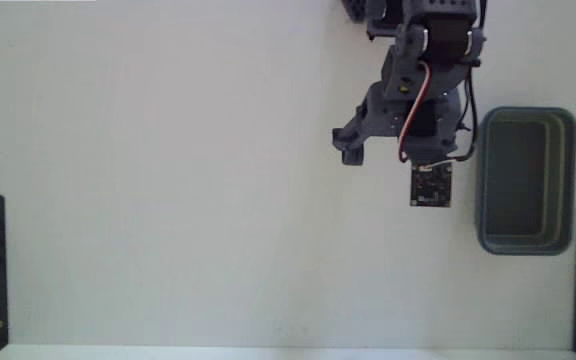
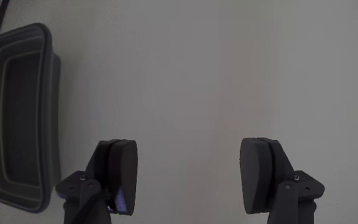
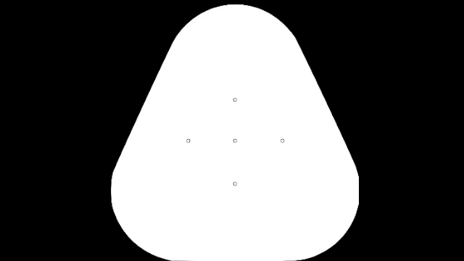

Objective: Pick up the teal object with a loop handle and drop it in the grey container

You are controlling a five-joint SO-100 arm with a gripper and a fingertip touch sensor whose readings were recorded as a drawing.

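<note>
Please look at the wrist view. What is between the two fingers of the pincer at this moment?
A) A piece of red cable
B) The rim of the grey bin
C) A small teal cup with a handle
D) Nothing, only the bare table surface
D: in the wrist view the pincer stands wide open with only pale table between its fingers, and the grey bin lies off to the left side.

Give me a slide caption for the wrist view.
Open gripper over bare white table, grey container at left, nothing between the fingers.
</note>
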